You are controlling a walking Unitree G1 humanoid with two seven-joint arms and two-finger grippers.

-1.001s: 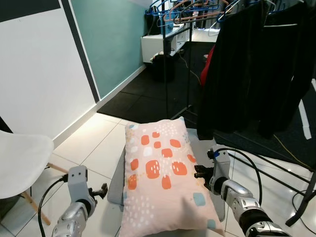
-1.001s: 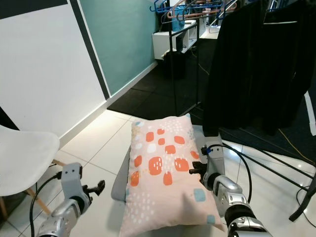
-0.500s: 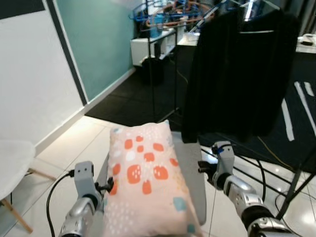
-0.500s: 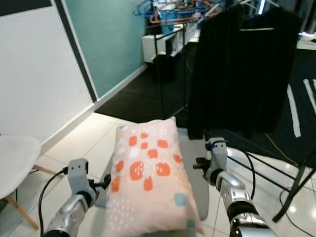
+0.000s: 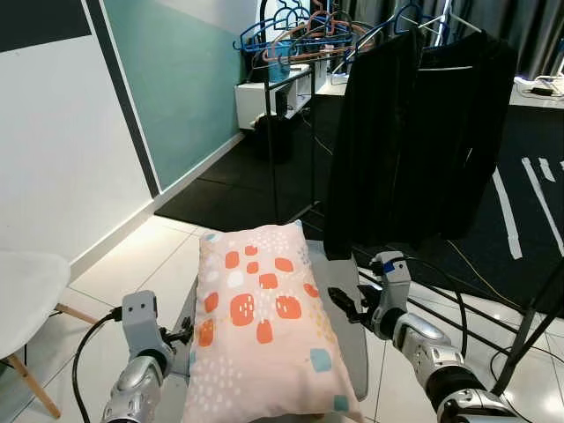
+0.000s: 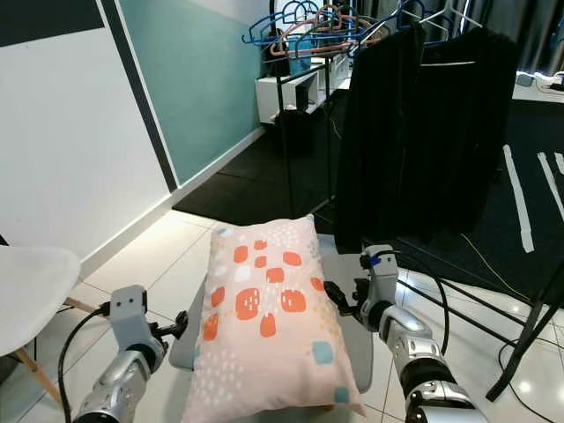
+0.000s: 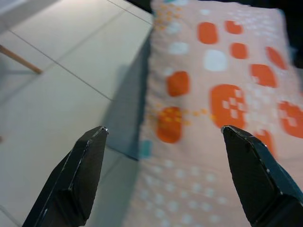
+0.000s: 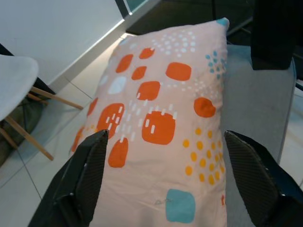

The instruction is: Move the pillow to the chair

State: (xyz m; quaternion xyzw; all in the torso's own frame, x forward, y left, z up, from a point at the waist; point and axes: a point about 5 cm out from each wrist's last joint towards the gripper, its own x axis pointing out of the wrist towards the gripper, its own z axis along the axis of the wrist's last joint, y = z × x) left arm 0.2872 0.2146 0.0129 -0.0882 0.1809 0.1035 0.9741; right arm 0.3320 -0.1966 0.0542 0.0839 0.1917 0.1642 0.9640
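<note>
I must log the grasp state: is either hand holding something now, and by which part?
Nothing is held. The left hand and right hand are open on either side of the pillow, neither closed on it.

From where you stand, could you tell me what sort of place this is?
Probably a bedroom or dressing corner of a home: a clothes rack with hangers and a dark garment, a patterned pillow, and a white chair.

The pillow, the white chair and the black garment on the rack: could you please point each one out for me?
pillow (image 5: 264,326), left eye view, on the middle of its patterned top.
white chair (image 6: 26,291), right eye view, on its seat.
black garment (image 5: 414,141), left eye view, on its hanging front.
</note>
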